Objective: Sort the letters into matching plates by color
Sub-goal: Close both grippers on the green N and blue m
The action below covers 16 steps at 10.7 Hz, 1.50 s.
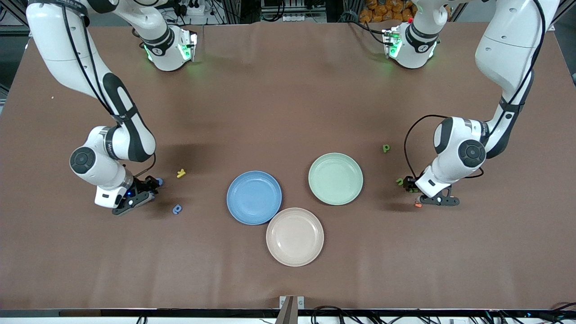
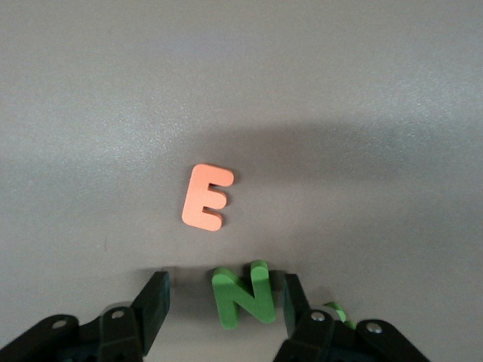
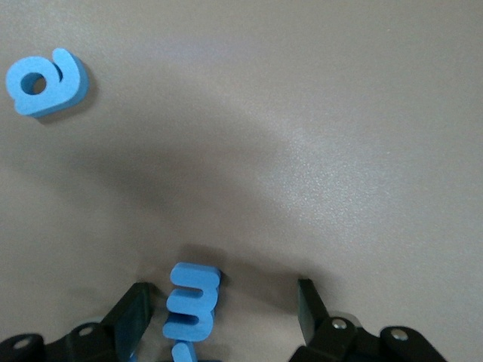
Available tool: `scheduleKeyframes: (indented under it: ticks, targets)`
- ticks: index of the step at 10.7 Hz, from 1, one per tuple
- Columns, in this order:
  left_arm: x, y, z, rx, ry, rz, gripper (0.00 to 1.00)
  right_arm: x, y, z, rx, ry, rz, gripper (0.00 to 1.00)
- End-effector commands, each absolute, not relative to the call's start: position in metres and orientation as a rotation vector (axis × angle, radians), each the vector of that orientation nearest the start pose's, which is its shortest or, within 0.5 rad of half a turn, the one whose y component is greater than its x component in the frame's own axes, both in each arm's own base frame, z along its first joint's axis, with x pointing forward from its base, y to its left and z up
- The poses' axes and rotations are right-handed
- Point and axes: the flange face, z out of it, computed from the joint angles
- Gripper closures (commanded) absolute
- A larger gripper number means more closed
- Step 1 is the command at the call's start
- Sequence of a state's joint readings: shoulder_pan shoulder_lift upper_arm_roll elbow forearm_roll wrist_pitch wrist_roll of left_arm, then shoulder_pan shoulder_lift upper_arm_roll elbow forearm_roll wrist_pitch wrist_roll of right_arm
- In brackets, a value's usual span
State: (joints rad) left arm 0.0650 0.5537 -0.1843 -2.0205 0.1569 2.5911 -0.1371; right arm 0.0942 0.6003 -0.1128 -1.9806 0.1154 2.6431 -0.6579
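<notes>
Wrist views alone show us: left gripper (image 2: 225, 302) fingers apart astride green foam letter N (image 2: 243, 296); right gripper (image 3: 224, 308) fingers apart, low around blue foam letter (image 3: 192, 302).

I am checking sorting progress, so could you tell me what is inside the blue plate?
Nothing: the blue plate shows only its bare surface, and the green plate is bare too. Nothing covers either plate.

Letter N (image 2: 243, 296) lies between left pincer (image 2: 226, 302) fingers, beside letter E (image 2: 207, 197).
</notes>
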Motion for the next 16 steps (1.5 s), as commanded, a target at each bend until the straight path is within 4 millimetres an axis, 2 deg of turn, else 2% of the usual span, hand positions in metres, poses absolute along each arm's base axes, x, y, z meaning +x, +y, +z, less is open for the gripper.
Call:
scheduleKeyframes:
  ticks: [1,2,4,5,6,7,8,11,12,13,16]
  targets:
    - [0.600,-0.076,0.174,-3.140,0.155,-0.058,0.35,0.612,-0.012,0.166,-3.034,-0.912,-0.110,0.33]
    - [0.601,-0.076,0.175,-3.140,0.157,-0.060,0.36,0.612,-0.009,0.166,-3.030,-0.914,-0.111,0.39]
    - [0.600,-0.077,0.173,-3.140,0.157,-0.055,0.43,0.613,-0.008,0.168,-3.032,-0.905,-0.119,0.42]
    - [0.600,-0.077,0.173,-3.139,0.162,-0.055,0.51,0.613,-0.008,0.169,-3.034,-0.898,-0.121,0.44]
    - [0.600,-0.077,0.173,-3.139,0.162,-0.055,0.66,0.614,-0.008,0.170,-3.033,-0.897,-0.124,0.46]
    - [0.600,-0.078,0.173,-3.136,0.168,-0.056,0.87,0.615,-0.007,0.171,-3.034,-0.895,-0.129,0.47]
    - [0.600,-0.078,0.174,-3.135,0.171,-0.059,1.00,0.615,-0.007,0.172,-3.034,-0.890,-0.133,0.50]
    - [0.604,-0.084,0.189,-3.135,0.192,-0.096,1.00,0.618,-0.005,0.174,-3.031,-0.891,-0.143,0.57]
    - [0.606,-0.086,0.203,-3.131,0.198,-0.123,1.00,0.618,-0.006,0.174,-3.032,-0.889,-0.143,0.57]
    - [0.605,-0.101,0.220,-3.134,0.227,-0.122,1.00,0.617,-0.006,0.174,-3.032,-0.889,-0.143,0.55]
    - [0.604,-0.133,0.294,-3.111,0.292,-0.093,1.00,0.615,-0.012,0.176,-3.027,-0.877,-0.145,0.53]
